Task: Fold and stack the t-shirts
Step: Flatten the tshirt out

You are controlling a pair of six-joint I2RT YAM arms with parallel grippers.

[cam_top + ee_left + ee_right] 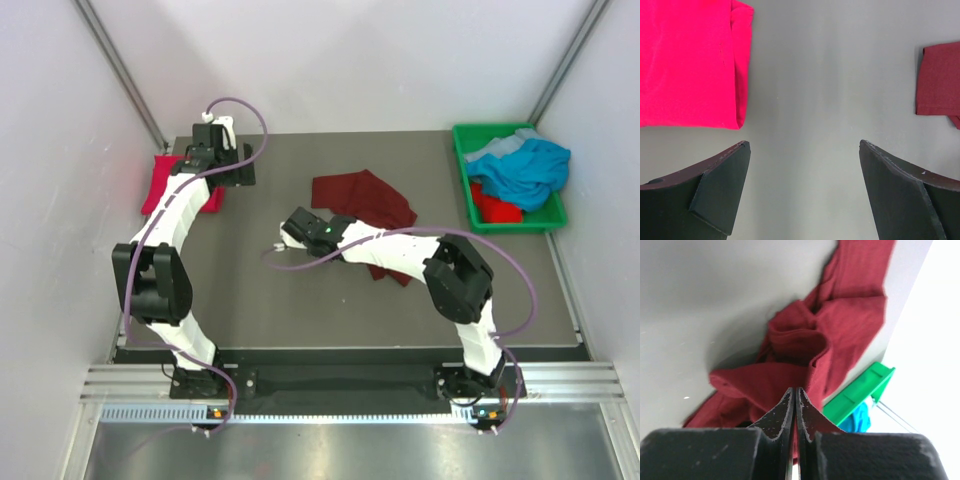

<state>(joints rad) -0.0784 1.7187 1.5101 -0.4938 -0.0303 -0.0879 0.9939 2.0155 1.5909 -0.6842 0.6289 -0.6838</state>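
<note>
The dark maroon t-shirt (pixel 362 198) lies crumpled at mid-table. My right gripper (pixel 320 230) sits low at its left edge. In the right wrist view its jaws (pixel 795 390) are pressed together, with a raised fold of the maroon t-shirt (pixel 840 325) pinched between them. The bright crimson t-shirt (pixel 158 185) lies folded flat at the far left. My left gripper (pixel 208 150) hovers beside it, open and holding nothing. In the left wrist view the gripper (pixel 804 150) is over bare table, the crimson t-shirt (pixel 685 60) is at upper left, and a maroon corner (pixel 940 80) is at right.
A green bin (pixel 462 140) stands at the back right, holding the teal-blue t-shirt (pixel 522 168) and a bit of red cloth (pixel 495 208). It also shows in the right wrist view (pixel 860 390). White walls enclose the dark table (pixel 300 300) on three sides.
</note>
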